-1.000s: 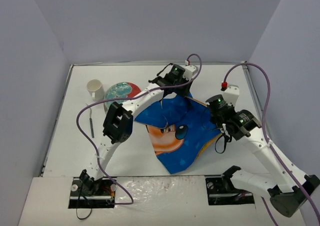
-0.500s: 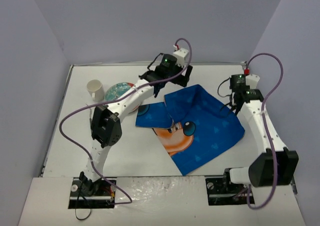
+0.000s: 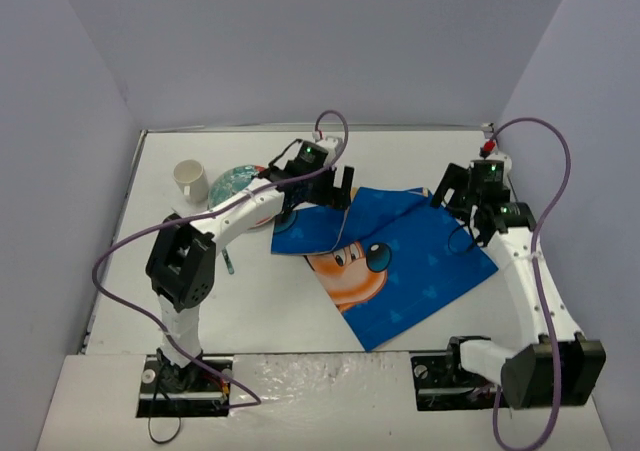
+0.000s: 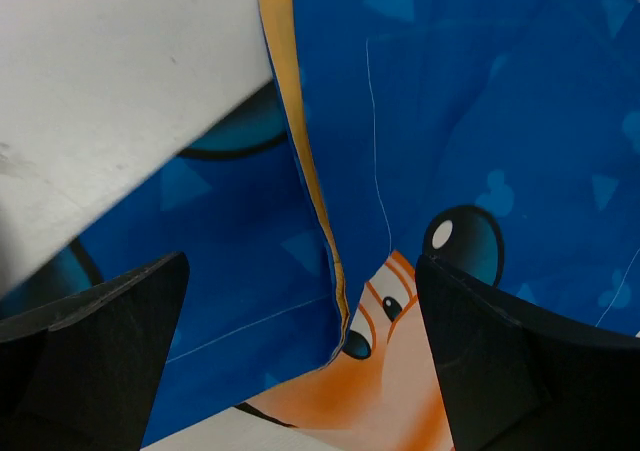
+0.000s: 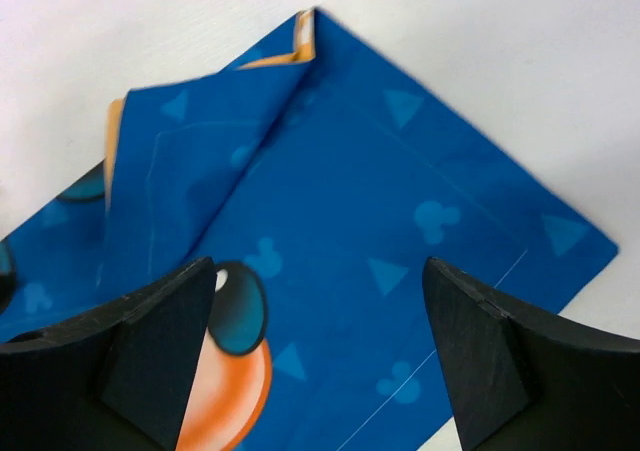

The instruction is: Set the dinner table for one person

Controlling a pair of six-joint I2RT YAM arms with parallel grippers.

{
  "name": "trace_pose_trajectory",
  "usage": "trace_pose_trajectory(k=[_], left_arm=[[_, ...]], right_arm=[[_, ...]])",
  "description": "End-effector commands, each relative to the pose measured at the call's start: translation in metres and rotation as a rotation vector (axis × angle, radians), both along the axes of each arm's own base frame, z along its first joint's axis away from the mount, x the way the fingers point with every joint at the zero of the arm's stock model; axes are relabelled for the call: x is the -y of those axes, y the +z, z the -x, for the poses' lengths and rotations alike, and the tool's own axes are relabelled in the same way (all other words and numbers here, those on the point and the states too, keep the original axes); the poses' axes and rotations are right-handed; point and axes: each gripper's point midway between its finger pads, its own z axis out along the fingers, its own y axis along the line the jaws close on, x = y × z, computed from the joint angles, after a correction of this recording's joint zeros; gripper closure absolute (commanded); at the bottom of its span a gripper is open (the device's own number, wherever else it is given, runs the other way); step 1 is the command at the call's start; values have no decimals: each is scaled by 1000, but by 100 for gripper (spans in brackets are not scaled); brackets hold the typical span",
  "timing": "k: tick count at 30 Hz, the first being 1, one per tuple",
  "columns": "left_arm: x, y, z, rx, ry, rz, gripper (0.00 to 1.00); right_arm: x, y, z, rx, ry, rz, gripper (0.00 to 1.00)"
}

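The blue cartoon-mouse placemat (image 3: 410, 261) lies on the white dinner table (image 3: 140, 301), right of centre, turned like a diamond. A raised fold with an orange underside (image 4: 318, 201) runs across its far left part, and its far corner is curled over (image 5: 303, 39). My left gripper (image 3: 318, 199) hovers open over that fold, nothing between its fingers (image 4: 100, 341). My right gripper (image 3: 466, 206) hangs open above the mat's right part (image 5: 400, 261), its jaws apart and empty.
A white cup (image 3: 190, 178) stands at the far left. Beside it is a colourful plate (image 3: 236, 181), partly hidden behind my left arm. Lavender walls close the table in on three sides. The arm bases sit at the near edge.
Both grippers have opened and let go of the placemat, which has dropped onto the table more spread out. The left gripper has drifted left and nearer; the right arm has stretched out.
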Motion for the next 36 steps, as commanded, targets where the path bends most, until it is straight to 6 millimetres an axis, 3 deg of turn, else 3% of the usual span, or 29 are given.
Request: trace_pose_trajectory(k=[1, 3, 9, 12, 16, 26, 36], left_arm=[[44, 49, 14, 77, -165, 189, 4], [51, 43, 18, 52, -191, 200, 3], [47, -9, 24, -123, -142, 124, 3], [55, -24, 27, -188, -141, 146, 3], [65, -30, 25, -223, -133, 180, 7], [68, -41, 19, -244, -134, 142, 24], [75, -40, 27, -271, -157, 167, 64]], right_arm=[[-25, -19, 24, 15, 41, -114, 19], [-27, -38, 39, -22, 35, -133, 19], [-33, -50, 58, -23, 28, -180, 19], [-32, -56, 63, -33, 24, -181, 19], [-34, -62, 66, -50, 13, -200, 19], [-37, -74, 69, -84, 6, -217, 19], [-52, -98, 65, -124, -2, -243, 19]])
